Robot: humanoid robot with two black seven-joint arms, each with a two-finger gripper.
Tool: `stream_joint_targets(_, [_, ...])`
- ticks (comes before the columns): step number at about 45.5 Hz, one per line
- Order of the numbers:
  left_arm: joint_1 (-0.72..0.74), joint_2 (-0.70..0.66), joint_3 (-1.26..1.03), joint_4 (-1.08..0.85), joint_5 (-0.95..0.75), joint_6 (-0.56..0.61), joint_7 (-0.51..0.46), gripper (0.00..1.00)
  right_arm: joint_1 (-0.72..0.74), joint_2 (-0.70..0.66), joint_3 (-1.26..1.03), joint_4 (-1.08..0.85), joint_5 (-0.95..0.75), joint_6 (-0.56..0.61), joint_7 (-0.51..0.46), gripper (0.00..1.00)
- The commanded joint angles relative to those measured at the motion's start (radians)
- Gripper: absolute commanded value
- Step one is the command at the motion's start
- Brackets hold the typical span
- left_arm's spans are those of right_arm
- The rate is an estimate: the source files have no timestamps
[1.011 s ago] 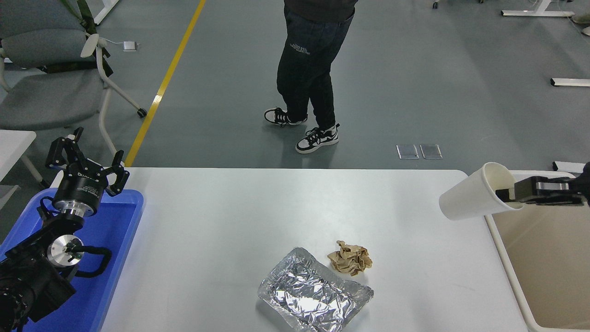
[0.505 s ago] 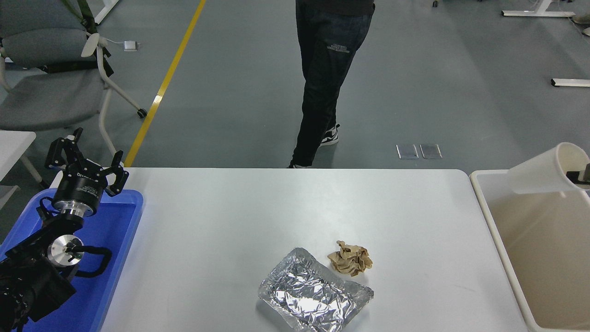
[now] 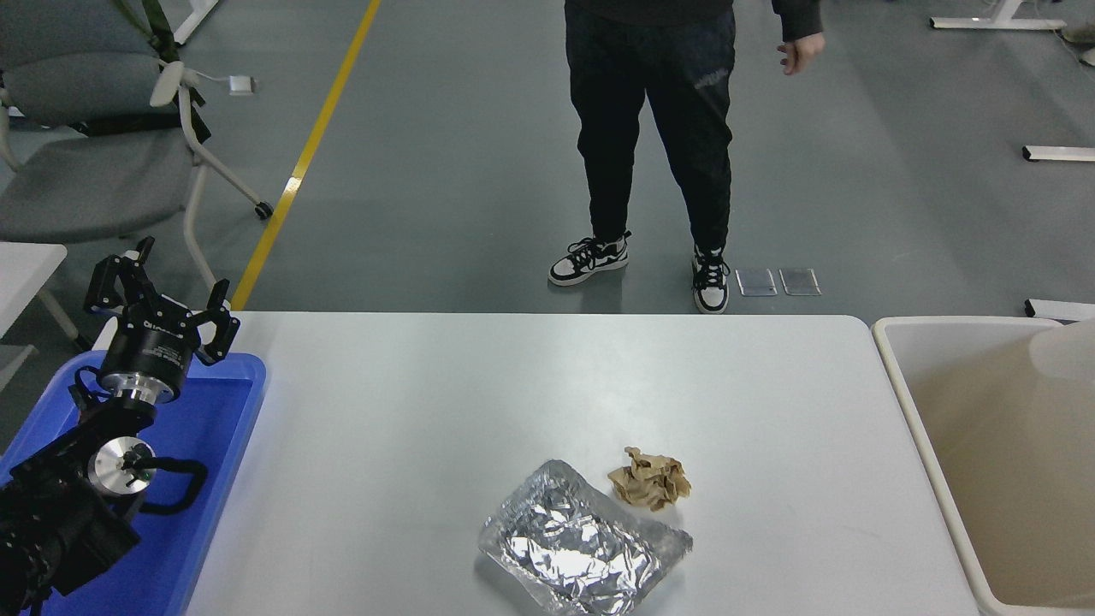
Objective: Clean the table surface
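Note:
The white table surface carries a crumpled silver foil tray near the front and a brown paper wad just beyond it. A blurred white cup shows at the right edge over the beige tub. My left gripper is parked open above the blue tray at the lower left. The right gripper is out of view.
A person in dark trousers stands past the table's far edge. A grey chair is at the top left, and a yellow floor line runs beside it.
The right gripper carried the white cup rightward over the beige tub and left the picture. The person stepped to the right. The left arm has not moved.

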Motion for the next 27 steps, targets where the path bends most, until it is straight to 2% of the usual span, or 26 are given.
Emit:
stream_joint_targets(1, [0.001, 0.000, 0.000, 0.000, -0.001, 0.001, 0.000, 1.00, -0.072, 0.199, -0.001, -0.304, 0.043, -0.059, 0.013, 0.00])
stream_joint_targets(7, [0.000, 0.000, 0.000, 0.000, -0.001, 0.001, 0.000, 1.00, -0.076, 0.331, -0.004, -0.494, 0.044, -0.064, 0.031, 0.00])
stream_joint_targets(13, [0.000, 0.000, 0.000, -0.001, 0.001, 0.001, 0.000, 1.00, -0.082, 0.406, -0.003, -0.571, 0.046, -0.080, 0.033, 0.00])
stream_joint_targets(21, [0.001, 0.000, 0.000, 0.000, -0.001, 0.001, 0.000, 1.00, -0.086, 0.504, -0.040, -0.635, 0.069, -0.195, 0.019, 0.00])
stream_joint_targets(27, [0.001, 0.000, 0.000, -0.001, -0.001, 0.001, 0.000, 1.00, -0.105, 0.579, -0.110, -0.680, 0.158, -0.286, -0.010, 0.00])
